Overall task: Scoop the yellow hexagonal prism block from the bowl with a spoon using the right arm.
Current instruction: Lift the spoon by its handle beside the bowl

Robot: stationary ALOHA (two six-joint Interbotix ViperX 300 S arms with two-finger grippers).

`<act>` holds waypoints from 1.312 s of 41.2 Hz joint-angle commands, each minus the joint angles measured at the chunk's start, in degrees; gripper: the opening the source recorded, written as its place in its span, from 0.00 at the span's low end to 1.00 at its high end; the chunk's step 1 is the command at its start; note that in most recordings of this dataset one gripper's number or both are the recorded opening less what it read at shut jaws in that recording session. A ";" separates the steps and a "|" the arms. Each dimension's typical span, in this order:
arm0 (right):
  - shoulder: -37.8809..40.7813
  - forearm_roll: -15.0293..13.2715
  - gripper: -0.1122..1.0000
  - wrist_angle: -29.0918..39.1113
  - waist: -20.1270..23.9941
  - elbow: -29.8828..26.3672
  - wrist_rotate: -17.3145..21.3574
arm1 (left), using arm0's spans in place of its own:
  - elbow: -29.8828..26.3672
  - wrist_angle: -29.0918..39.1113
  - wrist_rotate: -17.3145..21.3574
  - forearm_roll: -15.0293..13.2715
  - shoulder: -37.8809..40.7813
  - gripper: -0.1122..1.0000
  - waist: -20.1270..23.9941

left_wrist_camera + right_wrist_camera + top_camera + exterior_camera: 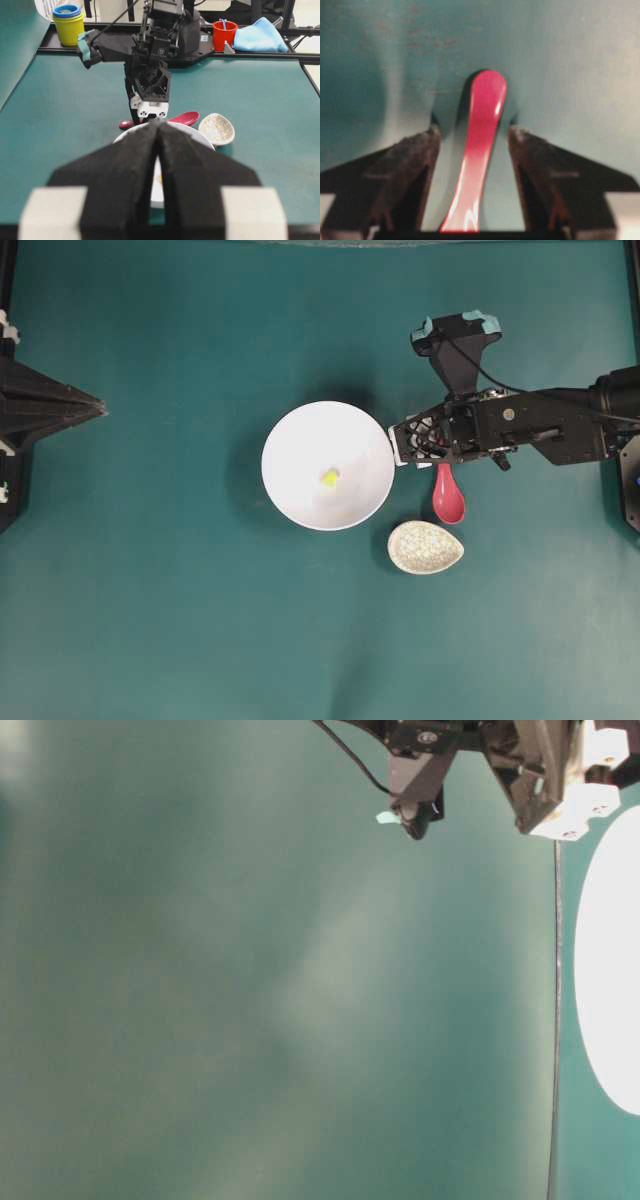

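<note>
Block (329,477) sits in the bowl (285,440); your right pincer (474,150) is spread around the spoon (479,145) handle on the table (150,590). Close off-centre and that glossy handle may twist or squirt out.

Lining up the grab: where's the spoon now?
Overhead, the spoon lies on the table right of the bowl, just above the speckled spoon rest, its handle between the right gripper's open jaws.

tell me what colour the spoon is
Glossy pink-red soup spoon, clearest in the right wrist view.
</note>
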 commanded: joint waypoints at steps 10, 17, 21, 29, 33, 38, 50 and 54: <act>-0.70 -0.18 0.49 -0.09 0.26 -1.05 0.09 | -1.85 0.88 0.00 0.09 0.09 0.13 0.09; -0.70 -0.35 0.37 0.00 0.35 -1.05 0.09 | -1.85 0.88 0.00 0.09 0.09 0.13 0.09; -0.88 -0.44 0.32 0.09 0.35 -1.14 0.09 | -1.85 0.97 0.00 0.09 0.09 0.13 0.09; -3.25 -1.23 0.32 0.09 0.26 -1.05 0.00 | -1.85 0.97 0.09 0.09 0.09 0.13 0.09; -5.10 -2.02 0.32 0.35 0.26 -0.97 0.00 | -1.85 0.97 0.00 0.09 0.09 0.13 0.09; -6.68 -2.29 0.32 0.70 0.26 -0.79 0.00 | -1.85 0.97 0.00 0.09 0.09 0.13 0.09; -9.05 -2.46 0.32 1.58 0.88 -0.62 -0.18 | -1.85 0.97 0.09 0.09 0.09 0.13 0.09; -10.20 -2.46 0.32 1.93 1.41 -0.62 -0.18 | -1.85 0.97 0.00 0.09 0.18 0.13 0.09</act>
